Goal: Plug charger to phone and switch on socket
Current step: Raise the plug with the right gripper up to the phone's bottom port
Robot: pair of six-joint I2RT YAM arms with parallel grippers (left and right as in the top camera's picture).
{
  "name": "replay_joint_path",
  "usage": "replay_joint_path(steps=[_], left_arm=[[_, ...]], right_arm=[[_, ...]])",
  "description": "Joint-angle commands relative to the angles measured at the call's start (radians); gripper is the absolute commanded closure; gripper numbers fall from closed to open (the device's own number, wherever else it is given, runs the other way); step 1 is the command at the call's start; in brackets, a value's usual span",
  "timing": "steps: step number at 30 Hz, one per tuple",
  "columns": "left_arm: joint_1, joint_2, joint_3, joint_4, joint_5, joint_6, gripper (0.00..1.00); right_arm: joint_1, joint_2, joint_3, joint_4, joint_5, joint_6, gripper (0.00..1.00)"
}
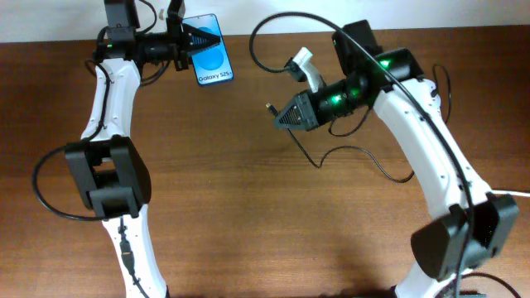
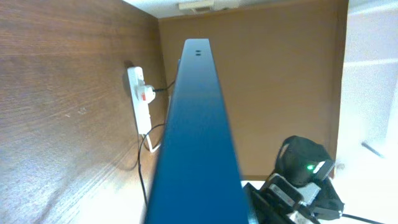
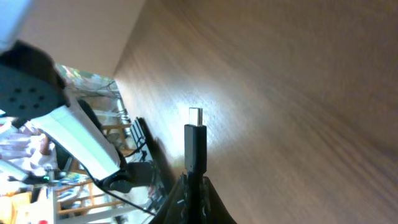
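Brown wood fills the overhead view, a table with an arm at each side. At the far edge, a bit left of the middle, the left gripper is clamped on the phone, whose blue screen faces up. Near the middle, the right gripper pinches the charger just behind its plug tip, which points left; the thin black cable loops away behind it on the wood. The white socket lies further right, hidden by the arm.

From the left wrist, the phone shows edge-on as a long blue bar running away from the camera. The socket lies on the table beyond, well apart from it.

From the right wrist, the charger stands straight out of the closed right gripper, its metal tip bare above the wood.
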Motion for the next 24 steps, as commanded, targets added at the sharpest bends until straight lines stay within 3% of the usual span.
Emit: replay_joint_path(steps=[1,3,6,8,9,11,14,17,20,24], left_arm=[[-0.015,-0.008,0.006,0.005,0.074,0.027,1.0],[-0.026,-0.008,0.006,0.004,0.076,0.027,1.0],[-0.063,-0.008,0.006,0.005,0.041,0.063,1.0],[-0.11,-0.008,0.006,0.005,0.004,0.079,1.0],[-0.151,-0.008,0.006,0.034,-0.026,0.079,1.0],[-0.169,-0.008,0.006,0.069,-0.026,0.079,1.0],[-0.183,-0.008,0.006,0.123,-0.033,0.029,1.0],[-0.183,-0.008,0.006,0.314,-0.021,-0.151,1.0],[-0.182,-0.008,0.006,0.346,-0.022,-0.319,1.0],[-0.179,-0.008,0.006,0.347,-0.022,-0.376,1.0]], right_arm=[[-0.014,-0.175,-0.089,-0.014,0.034,-0.063,0.95],[-0.126,-0.437,-0.34,0.079,0.021,-0.011,0.96],[-0.256,-0.599,-0.57,0.208,-0.12,0.156,0.96],[-0.166,-0.552,-0.629,0.386,-0.101,0.341,0.96],[-0.053,-0.473,-0.697,0.697,-0.048,0.607,0.96],[0.016,-0.424,-0.737,0.943,-0.017,0.766,0.96],[0.116,-0.335,-0.743,1.111,0.123,0.965,0.96],[0.165,-0.253,-0.743,1.26,0.14,1.041,0.96],[0.161,-0.245,-0.743,1.282,0.202,1.04,0.96],[0.116,-0.245,-0.743,1.338,0.2,1.04,0.96]])
